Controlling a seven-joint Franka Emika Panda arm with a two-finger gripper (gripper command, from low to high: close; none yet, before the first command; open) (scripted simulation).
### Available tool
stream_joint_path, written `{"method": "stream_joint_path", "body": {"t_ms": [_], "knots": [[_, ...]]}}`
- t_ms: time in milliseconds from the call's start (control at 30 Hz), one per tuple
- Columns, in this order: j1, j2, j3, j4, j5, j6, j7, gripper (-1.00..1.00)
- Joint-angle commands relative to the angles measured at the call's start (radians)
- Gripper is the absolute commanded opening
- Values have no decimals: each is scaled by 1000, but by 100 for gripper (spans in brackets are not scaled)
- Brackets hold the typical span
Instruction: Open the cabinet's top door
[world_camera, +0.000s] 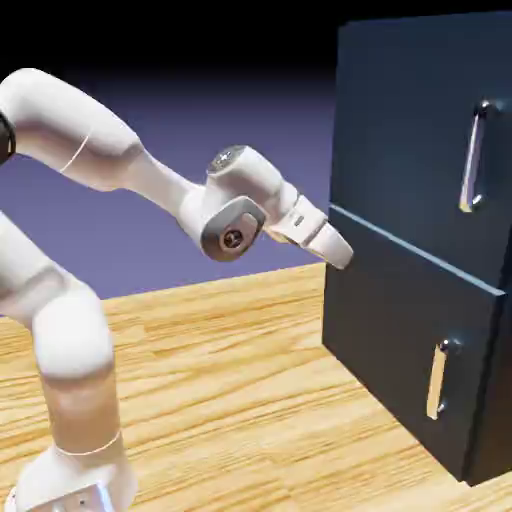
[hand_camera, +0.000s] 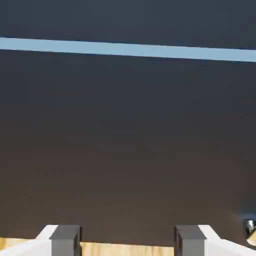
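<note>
The top door (world_camera: 415, 150) stands closed on the upper part of the dark cabinet (world_camera: 385, 345), toward two o'clock in the exterior view, with the pale seam (world_camera: 420, 255) running beneath it. Its long silver bar handle (world_camera: 471, 160) sits farther out, at about two o'clock in that view. The jaws (hand_camera: 127, 245) are spread apart and hold nothing; in the exterior view they point at four o'clock, near the cabinet's front, well short of that bar. The door looks broad and rigid, likely with some weight, so it should swing as one stiff panel instead of flexing. The bar seems hard, smooth and perhaps slippery; the best hold is probably around its straight middle, clear of the curved ends, with a fingertip on either side. The lower handle (world_camera: 436, 382), at four o'clock, belongs to the other panel and is best left alone.
</note>
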Motion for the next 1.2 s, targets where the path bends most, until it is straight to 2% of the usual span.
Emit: {"method": "stream_joint_path", "body": {"t_ms": [0,1167], "knots": [[18,-7,-21,13,-44,1,29,0],[650,-246,-755,477,-1566,43,1047,0]]}}
